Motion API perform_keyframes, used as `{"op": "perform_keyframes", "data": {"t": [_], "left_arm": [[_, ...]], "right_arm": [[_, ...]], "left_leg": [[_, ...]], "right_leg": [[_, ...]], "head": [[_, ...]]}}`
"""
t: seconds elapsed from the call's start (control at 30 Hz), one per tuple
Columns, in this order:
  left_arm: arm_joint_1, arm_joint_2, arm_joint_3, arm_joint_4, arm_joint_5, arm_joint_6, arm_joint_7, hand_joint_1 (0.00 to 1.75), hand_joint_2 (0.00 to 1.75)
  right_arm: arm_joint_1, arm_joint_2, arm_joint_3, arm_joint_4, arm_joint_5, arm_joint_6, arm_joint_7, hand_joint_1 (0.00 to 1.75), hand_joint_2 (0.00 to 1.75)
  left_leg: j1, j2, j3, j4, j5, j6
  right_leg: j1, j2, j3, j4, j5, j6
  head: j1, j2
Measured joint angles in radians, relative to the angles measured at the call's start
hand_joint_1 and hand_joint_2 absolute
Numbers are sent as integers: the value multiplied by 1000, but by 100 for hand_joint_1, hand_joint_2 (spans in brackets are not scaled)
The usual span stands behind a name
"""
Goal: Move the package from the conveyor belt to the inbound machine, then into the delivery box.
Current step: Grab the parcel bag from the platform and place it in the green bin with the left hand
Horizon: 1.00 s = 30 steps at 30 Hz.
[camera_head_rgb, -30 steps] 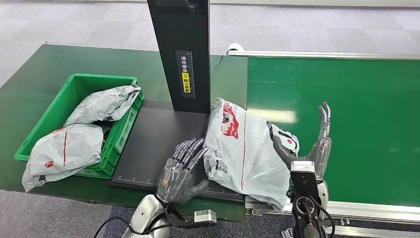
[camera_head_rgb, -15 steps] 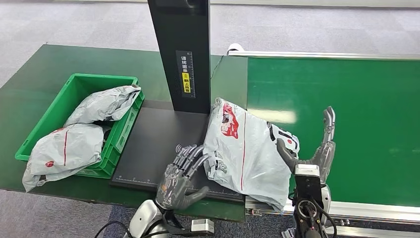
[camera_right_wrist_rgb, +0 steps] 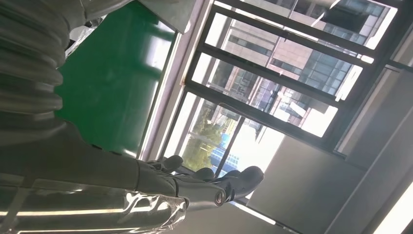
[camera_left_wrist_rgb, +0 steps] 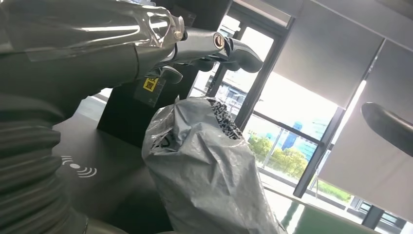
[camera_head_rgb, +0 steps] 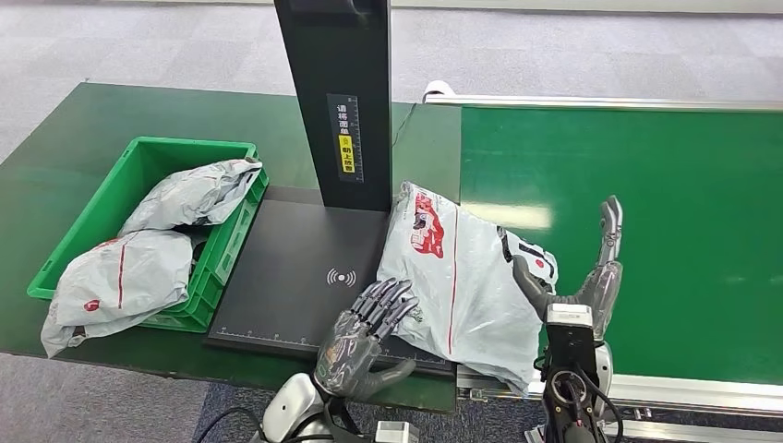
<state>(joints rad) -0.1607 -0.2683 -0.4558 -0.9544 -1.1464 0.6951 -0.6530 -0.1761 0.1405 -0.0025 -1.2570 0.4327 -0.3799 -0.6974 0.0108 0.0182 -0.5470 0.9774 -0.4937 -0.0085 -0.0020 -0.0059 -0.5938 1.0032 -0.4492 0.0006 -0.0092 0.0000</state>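
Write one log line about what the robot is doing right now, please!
stage: package on inbound machine | left hand: open, beside package | right hand: open, against package | delivery box: holds two parcels

Both hands open, each arm rising from the near edge.

The left hand point(camera_head_rgb: 363, 334) lies palm down with its fingers point(camera_head_rgb: 392, 297) spread and stretched forward, thumb out to the side, holding nothing; in the left wrist view its fingers point(camera_left_wrist_rgb: 214, 46) reach out straight. The right hand point(camera_head_rgb: 580, 281) stands edge-up on its wrist, fingers extended upward and thumb angled inward, gripping nothing. Both silver forearms show near the frame's bottom.
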Motion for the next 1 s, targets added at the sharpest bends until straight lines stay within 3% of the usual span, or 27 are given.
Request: {"op": "perform_keyframes", "data": {"t": [0.23, 0.27, 0.4, 0.47, 1.0], "left_arm": [[-20, -2, -27, 19, 11, 0, -1, 0, 175], [-23, -2, -30, 22, 12, 0, -1, 7, 175], [-38, -3, -42, 35, 24, 0, 0, 162, 175], [-47, -3, -50, 46, 36, 0, 2, 175, 175], [-72, -6, -62, 105, 70, 0, -6, 175, 175]], "right_arm": [[2, 7, -2, -19, 5, 0, 0, 0, 175], [3, 7, -2, -21, 5, 0, 0, 0, 175], [8, 8, -4, -29, 6, 0, 0, 0, 175], [9, 8, -4, -31, 6, 0, 0, 0, 175], [29, 9, -11, -59, 7, 1, 0, 0, 175]], "left_leg": [[0, 0, 0, 0, 0, 0], [0, 0, 0, 0, 0, 0], [0, 0, 0, 0, 0, 0], [0, 0, 0, 0, 0, 0], [0, 0, 0, 0, 0, 0]], "right_leg": [[0, 0, 0, 0, 0, 0], [0, 0, 0, 0, 0, 0], [0, 0, 0, 0, 0, 0], [0, 0, 0, 0, 0, 0], [0, 0, 0, 0, 0, 0]], "head": [[0, 0], [0, 0], [0, 0], [0, 0], [0, 0]]}}
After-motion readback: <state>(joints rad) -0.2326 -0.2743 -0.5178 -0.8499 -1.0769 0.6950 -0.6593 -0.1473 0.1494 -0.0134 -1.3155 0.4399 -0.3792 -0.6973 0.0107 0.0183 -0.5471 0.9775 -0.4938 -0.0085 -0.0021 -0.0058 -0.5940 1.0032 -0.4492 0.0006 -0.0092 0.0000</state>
